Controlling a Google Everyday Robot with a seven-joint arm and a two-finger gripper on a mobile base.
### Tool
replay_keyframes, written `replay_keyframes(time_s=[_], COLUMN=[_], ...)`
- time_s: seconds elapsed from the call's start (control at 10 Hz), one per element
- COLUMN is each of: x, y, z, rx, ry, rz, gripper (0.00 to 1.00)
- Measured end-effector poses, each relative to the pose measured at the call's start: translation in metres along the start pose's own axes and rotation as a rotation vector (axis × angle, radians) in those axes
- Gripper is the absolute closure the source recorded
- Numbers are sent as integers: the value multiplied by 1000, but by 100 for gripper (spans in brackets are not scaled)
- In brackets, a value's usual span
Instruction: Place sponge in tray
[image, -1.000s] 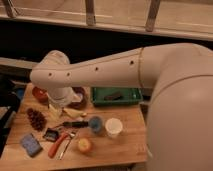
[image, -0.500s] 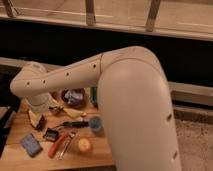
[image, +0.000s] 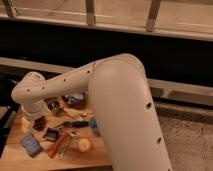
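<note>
dark wall and pale railing posts behind, wooden counter (image: 70, 161) at lower left crowded with small things. big white arm (image: 120, 105) stretched from the right across the middle, its bulk hiding most of the counter's far side. hand (image: 36, 116) at the arm's left end, low over the back-left part of the counter, spread wide and carrying nothing as far as shows.

sponge (image: 31, 144) lying flat near the front-left corner, blue-grey, free on the wood, in front of the hand and apart from it, untouched. red-handled tool (image: 59, 146) just to its right, round orange fruit (image: 85, 145) further right, blue cup (image: 94, 125) half hidden at the arm's edge. green tray nowhere in view; perhaps behind the arm, but cannot tell.

by the look of it, task barely begun: sponge not gripped, not lifted, not near any tray. left to do: lower hand over sponge, close on it, lift, carry across the clutter, set down inside the tray's rim, let go. probably the reaching stage, judging by hand on the sponge's side of the counter.
</note>
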Motion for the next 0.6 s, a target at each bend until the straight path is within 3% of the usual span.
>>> replay_keyframes(time_s=[0.4,0.6], x=[1,0], y=[1,13], z=[3,23], rx=[6,-15], ry=[-13,-5], rz=[3,-11], gripper=[20,20])
